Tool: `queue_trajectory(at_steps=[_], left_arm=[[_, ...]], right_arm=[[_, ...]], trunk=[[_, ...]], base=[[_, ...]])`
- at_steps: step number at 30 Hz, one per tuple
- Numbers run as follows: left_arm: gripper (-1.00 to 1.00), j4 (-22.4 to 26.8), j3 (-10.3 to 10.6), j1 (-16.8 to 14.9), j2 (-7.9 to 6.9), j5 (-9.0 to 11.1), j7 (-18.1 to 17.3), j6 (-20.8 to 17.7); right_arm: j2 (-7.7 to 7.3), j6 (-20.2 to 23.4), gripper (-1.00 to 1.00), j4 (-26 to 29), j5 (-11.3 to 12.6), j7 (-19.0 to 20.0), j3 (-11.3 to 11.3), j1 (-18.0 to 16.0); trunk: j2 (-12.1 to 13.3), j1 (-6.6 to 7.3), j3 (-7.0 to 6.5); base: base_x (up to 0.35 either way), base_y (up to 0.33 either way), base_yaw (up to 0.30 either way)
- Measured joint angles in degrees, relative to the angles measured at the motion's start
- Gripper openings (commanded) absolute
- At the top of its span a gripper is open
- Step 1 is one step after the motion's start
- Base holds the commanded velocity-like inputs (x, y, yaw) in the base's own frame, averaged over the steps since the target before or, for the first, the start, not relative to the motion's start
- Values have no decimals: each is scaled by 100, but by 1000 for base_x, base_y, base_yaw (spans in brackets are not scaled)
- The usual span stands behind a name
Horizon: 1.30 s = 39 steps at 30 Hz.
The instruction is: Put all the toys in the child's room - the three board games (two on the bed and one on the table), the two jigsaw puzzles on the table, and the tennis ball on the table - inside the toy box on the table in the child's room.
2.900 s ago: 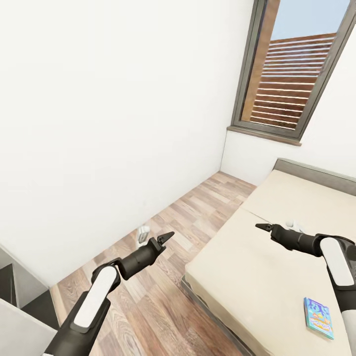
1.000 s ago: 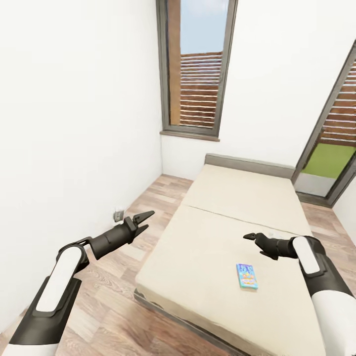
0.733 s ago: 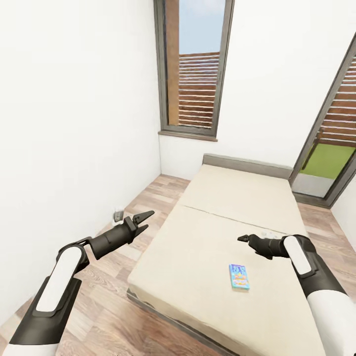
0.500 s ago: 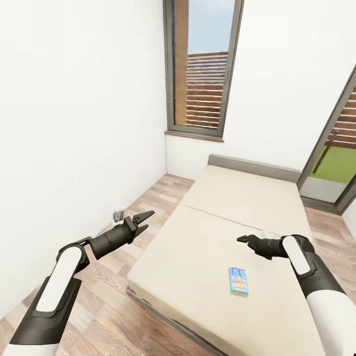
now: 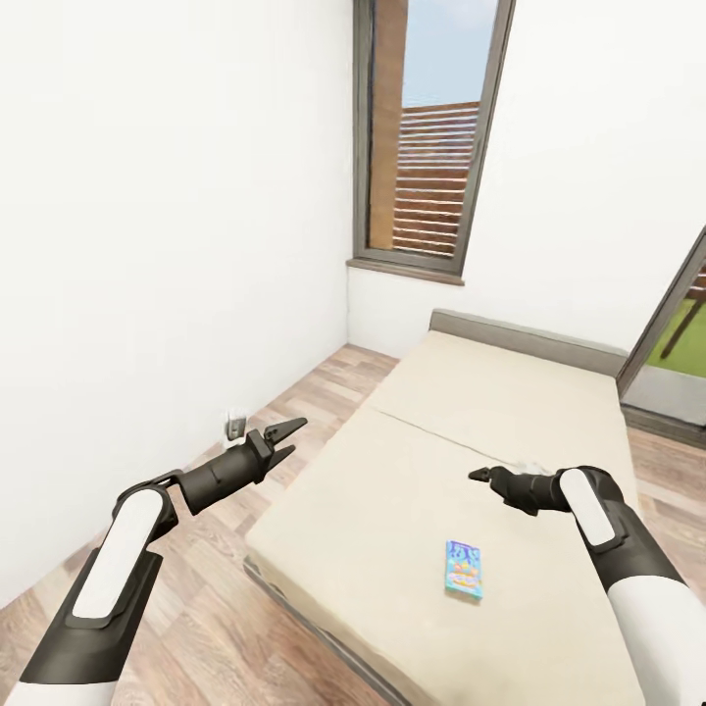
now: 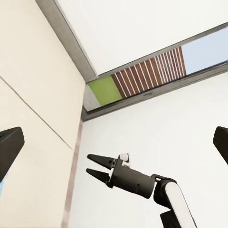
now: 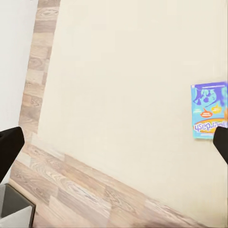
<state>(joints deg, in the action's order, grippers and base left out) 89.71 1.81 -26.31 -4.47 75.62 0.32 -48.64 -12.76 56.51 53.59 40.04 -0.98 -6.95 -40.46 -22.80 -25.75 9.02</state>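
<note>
A small blue-purple printed board game box (image 5: 464, 569) lies flat on the beige mattress of the grey-framed bed (image 5: 490, 412). Left gripper (image 5: 284, 438) hovers above wood-plank floor (image 5: 226, 628), right gripper (image 5: 482, 476) above the mattress; both jaws parted, empty.

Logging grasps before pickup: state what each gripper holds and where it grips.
Nothing is held. The left gripper and right gripper are both open and empty; the blue board game lies untouched on the bed.

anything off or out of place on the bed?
One blue-purple board game lies flat on the beige bed, near its near edge; that's the stray. Mattress otherwise looks tidy. Both grippers, left and right, hover open, holding nothing.
</note>
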Motion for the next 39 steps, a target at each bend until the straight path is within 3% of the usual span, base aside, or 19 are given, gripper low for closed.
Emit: queue_trajectory(at_steps=[10, 27, 29, 31, 33, 34, 36, 39], left_arm=[[100, -3, 0, 0, 1, -1, 0, 15], [100, -29, 0, 89, -29, -21, 36, 27], [100, -33, 9, 152, -34, -151, 146, 32], [100, -55, 31, 213, -19, -430, 328, 32], [100, -141, 35, 320, 19, -706, 501, 27], [100, -209, 11, 451, 69, -833, 634, 13], [100, -221, -23, 526, 88, -824, 687, 8], [100, -230, -177, 731, 112, -660, 785, -11]], right_arm=[[2, 14, 100, -5, 6, -23, -45, -1], [-27, 58, 100, -130, -8, -64, -62, -33], [-41, 60, 100, -351, -17, -110, -65, -90], [-57, 61, 100, -770, -23, -203, -67, -255], [-65, 44, 100, -1316, -23, -280, -64, -510], [-79, 22, 100, -1856, -33, -328, -60, -765], [-88, 13, 100, -2104, -33, -345, -58, -883], [-144, -4, 100, -2572, -37, -376, -56, -1109]], trunk=[[1, 0, 0], [0, 0, 0], [0, 0, 0], [1, 0, 0], [1, 0, 0], [1, 0, 0], [0, 0, 0], [0, 0, 0]], base=[[0, -260, 9], [0, -29, 1], [0, -1, 0], [0, 0, 0], [0, 0, 0], [0, 0, 0], [0, 0, 0], [0, 0, 0]])
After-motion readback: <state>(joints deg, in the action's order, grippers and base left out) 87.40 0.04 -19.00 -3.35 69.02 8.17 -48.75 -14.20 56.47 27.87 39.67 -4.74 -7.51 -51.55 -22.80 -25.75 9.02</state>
